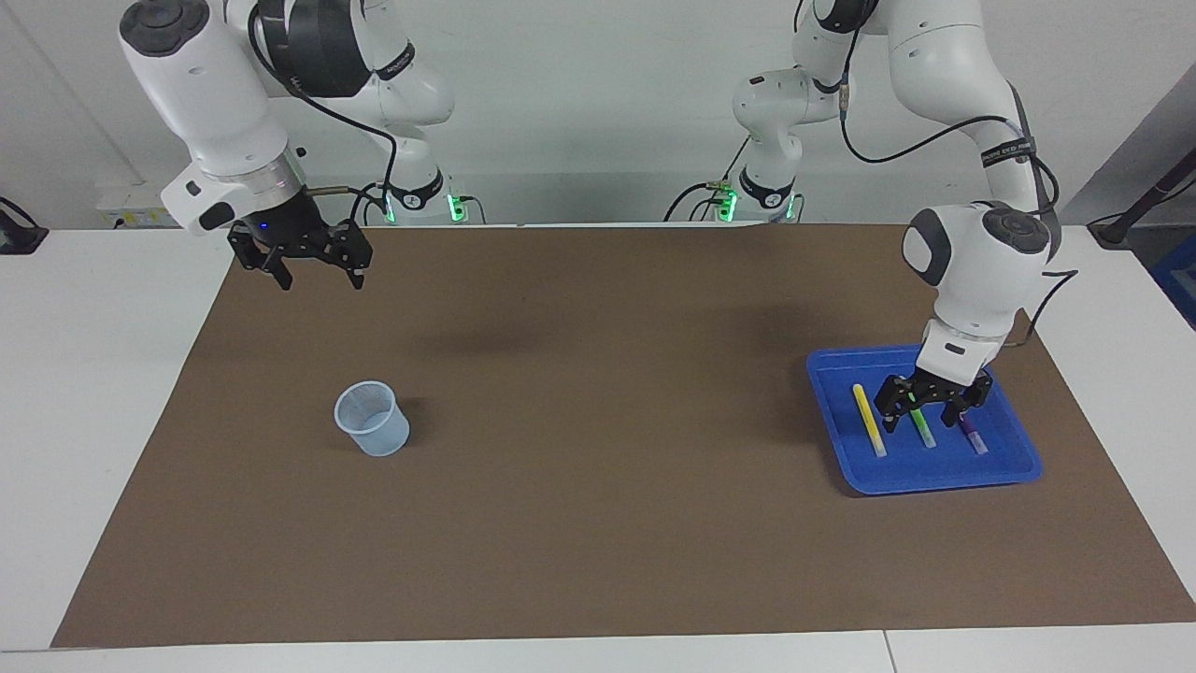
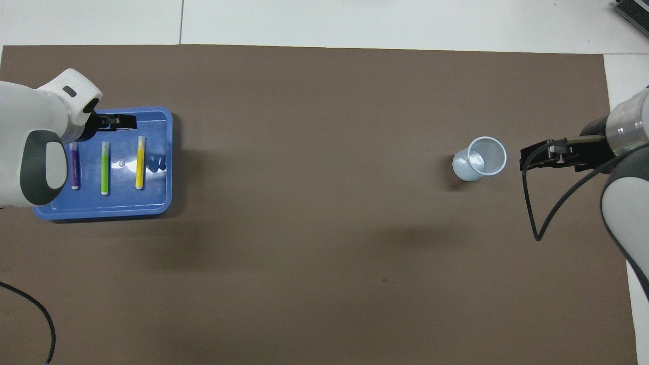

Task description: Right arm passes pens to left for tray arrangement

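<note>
1 translucent bluish cup [image 1: 372,418] upright on brown mat [image 1: 598,449], toward the right arm's end; mat laid over white table [image 1: 93,374].

Lying flat, parallel and apart inside shallow bright blue plastic tray [image 2: 157,167]: slim yellow marker pen [image 2: 138,163], green marker pen [image 2: 104,169], purple marker pen [image 2: 74,166], whitish-ended.
</note>
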Motion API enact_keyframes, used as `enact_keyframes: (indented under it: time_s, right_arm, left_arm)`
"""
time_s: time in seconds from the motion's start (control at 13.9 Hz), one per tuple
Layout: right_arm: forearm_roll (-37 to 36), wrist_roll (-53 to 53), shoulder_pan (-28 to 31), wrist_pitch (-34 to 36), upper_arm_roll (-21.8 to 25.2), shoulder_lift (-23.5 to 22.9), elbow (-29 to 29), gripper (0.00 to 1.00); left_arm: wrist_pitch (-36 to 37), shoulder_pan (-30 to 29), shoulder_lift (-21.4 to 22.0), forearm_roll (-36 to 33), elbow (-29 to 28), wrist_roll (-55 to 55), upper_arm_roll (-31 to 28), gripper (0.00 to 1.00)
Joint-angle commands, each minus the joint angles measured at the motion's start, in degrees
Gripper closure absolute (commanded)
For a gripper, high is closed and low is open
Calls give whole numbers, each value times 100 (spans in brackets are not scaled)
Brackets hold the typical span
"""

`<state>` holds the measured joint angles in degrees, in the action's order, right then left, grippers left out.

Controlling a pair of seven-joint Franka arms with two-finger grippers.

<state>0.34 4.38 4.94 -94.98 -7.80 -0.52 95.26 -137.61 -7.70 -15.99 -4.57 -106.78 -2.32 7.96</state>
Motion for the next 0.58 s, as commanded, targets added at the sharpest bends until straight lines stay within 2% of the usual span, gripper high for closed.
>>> enact_keyframes:
  time_s: [0.0,0.14,0.36,0.5]
  right_arm:
    - [1,-121,51,-12,-37,131,134,0]
    - [1,-130,43,23,-46,149,134,0]
    - [1,-139,43,24,-55,149,134,0]
    - [1,-139,43,32,-63,149,134,0]
  left_arm:
    - [182,-91,148,-96,-115,-58,21,0]
    - [462,-108,219,-96,-45,-94,30,0]
    - [1462,-3,727,-35,-19,-111,91,0]
    - [1798,32,817,-35,95,-111,206,0]
